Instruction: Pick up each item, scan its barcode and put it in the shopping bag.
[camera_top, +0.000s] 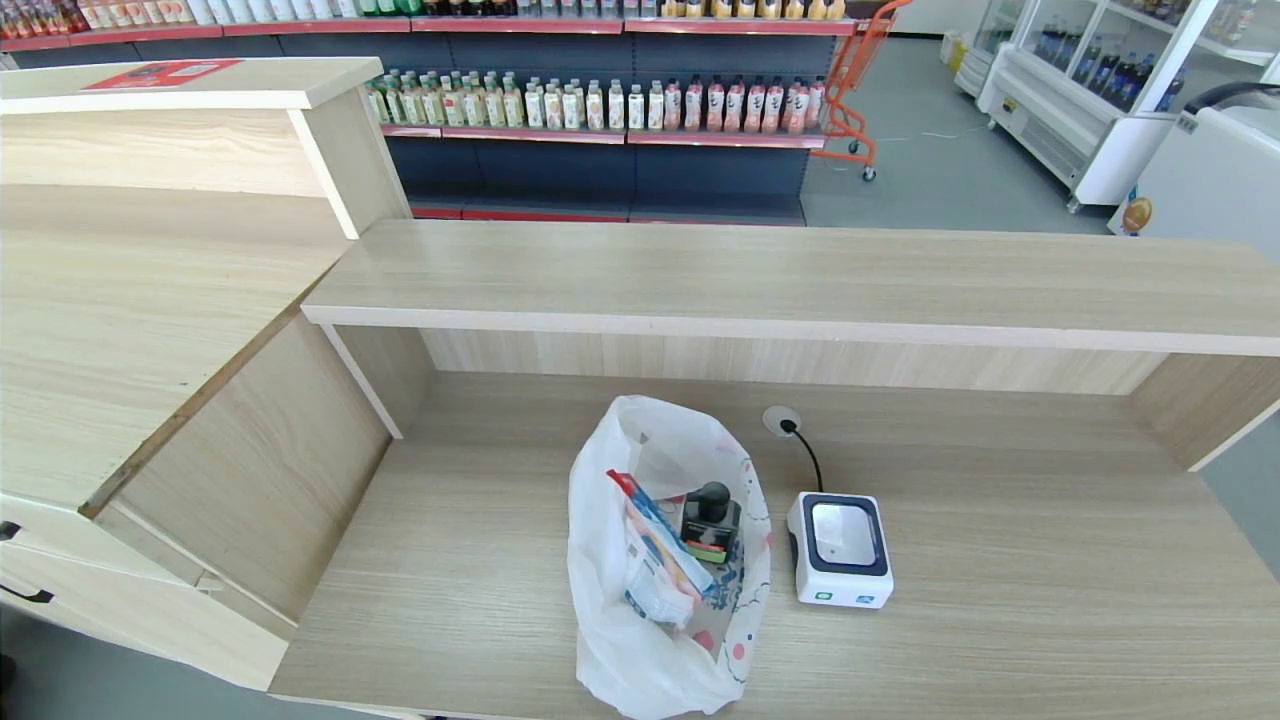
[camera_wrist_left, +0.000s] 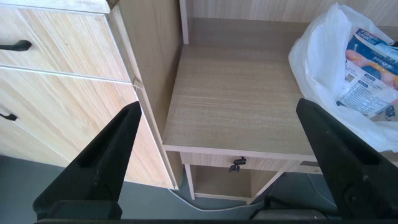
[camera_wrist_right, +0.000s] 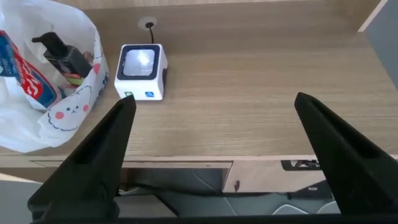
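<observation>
Hanging off the near left corner of the bench (camera_top: 1050, 580), beside the drawers (camera_wrist_left: 56, 81): left gripper (camera_wrist_left: 219, 106), fingers spread wide, nothing held. Likewise off the near edge, looking in over it: right gripper (camera_wrist_right: 214, 98), wide apart and empty. Just in from the near edge, left of the middle: shopping bag (camera_top: 600, 640), mouth open upward, holding a red-and-blue packet (camera_top: 655, 560) leaning toward its left wall and a dark pump bottle (camera_top: 710, 525) upright beside it. Just beside the bag on its right, touching or not hard to tell: scanner (camera_top: 840, 548), window up, with its cable (camera_top: 808, 455) running back to a grommet (camera_top: 780, 420) near the back wall. Looks like the closing stage: both visible items already bagged, no loose goods seen on the bench. Calls next for a check for anything left unscanned; failing that, for keeping both arms back or gathering the bag by its rim. Would need care there: thin slumped plastic, a likely top-heavy bottle, the scanner close enough to snag. Farther back, along the far edge, a raised ledge (camera_top: 800, 275), likely to limit any reach from above. Beyond it, store shelves (camera_top: 600, 105) of bottles, an orange trolley (camera_top: 855, 70) and glass-fronted coolers (camera_top: 1090, 90), all well apart from the work.
</observation>
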